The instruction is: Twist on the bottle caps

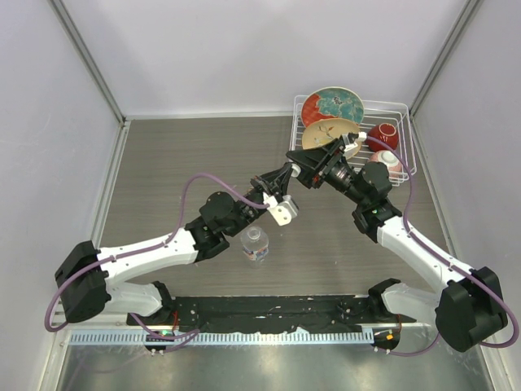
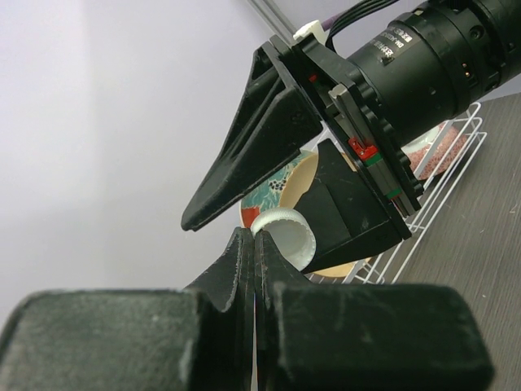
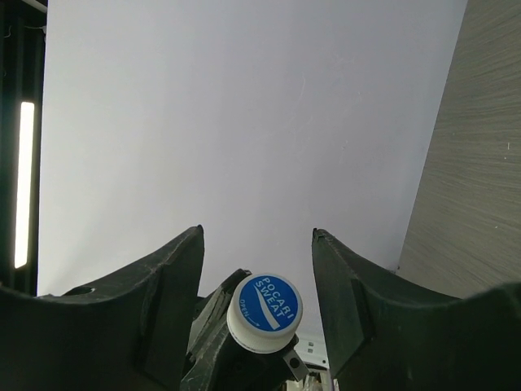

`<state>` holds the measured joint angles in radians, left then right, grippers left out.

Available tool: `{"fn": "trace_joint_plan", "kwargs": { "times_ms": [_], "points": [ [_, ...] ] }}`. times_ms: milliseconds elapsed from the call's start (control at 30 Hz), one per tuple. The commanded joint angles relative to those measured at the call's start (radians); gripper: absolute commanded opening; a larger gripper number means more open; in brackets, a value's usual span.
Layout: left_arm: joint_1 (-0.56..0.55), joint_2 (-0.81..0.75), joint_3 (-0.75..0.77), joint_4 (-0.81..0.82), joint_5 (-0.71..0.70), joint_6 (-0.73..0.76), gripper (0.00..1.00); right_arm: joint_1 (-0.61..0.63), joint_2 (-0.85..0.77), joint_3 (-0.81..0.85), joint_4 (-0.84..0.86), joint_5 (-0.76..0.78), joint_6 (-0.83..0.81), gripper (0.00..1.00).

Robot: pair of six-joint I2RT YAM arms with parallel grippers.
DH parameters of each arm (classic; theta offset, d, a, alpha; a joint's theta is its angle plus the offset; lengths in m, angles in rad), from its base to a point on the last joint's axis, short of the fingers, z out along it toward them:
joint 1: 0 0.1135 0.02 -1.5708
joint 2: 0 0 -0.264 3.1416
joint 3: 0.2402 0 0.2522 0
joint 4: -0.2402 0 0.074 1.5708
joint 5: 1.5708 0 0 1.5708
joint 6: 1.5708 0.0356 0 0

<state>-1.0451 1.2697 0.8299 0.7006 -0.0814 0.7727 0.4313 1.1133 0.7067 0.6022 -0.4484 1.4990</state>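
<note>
My left gripper [image 2: 253, 237] is shut, pinching the rim of a white bottle cap [image 2: 286, 236] and holding it up in the air. In the right wrist view the bottle cap [image 3: 264, 311] shows a blue printed top. My right gripper [image 3: 257, 236] is open, with one finger on each side of the cap and not touching it. Seen from above, the left gripper [image 1: 285, 173] and right gripper [image 1: 293, 159] meet tip to tip above the table's middle. A small clear bottle [image 1: 255, 243] with a pale label stands upright on the table below them, near the left arm.
A white wire rack [image 1: 407, 138] sits at the back right. It holds patterned plates [image 1: 332, 106], a red bowl [image 1: 383, 134] and a white bowl [image 1: 389, 161]. The right arm reaches past the rack's front edge. Grey walls close in the table.
</note>
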Motion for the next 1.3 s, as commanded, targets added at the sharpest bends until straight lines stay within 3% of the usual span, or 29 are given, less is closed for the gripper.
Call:
{"fn": "trace_joint_plan", "kwargs": {
  "times_ms": [0,233,767,1000,1267],
  "points": [
    [-0.004,-0.035,0.038,0.073,0.011,0.025,0.00,0.007,0.003,-0.001,0.028,-0.016,-0.007,0.60],
    [-0.004,-0.032,0.017,0.068,0.006,0.034,0.00,0.009,-0.010,0.004,0.045,-0.018,0.013,0.52],
    [0.013,-0.015,0.015,0.076,0.000,0.117,0.00,0.014,-0.043,-0.023,0.048,-0.033,0.053,0.43],
    [0.022,-0.012,0.026,0.054,-0.031,0.126,0.00,0.015,-0.058,-0.026,0.025,-0.018,0.047,0.26],
    [0.030,-0.029,0.015,0.034,-0.055,0.122,0.02,0.015,-0.092,-0.026,-0.048,-0.003,0.004,0.14]
  ]
}}
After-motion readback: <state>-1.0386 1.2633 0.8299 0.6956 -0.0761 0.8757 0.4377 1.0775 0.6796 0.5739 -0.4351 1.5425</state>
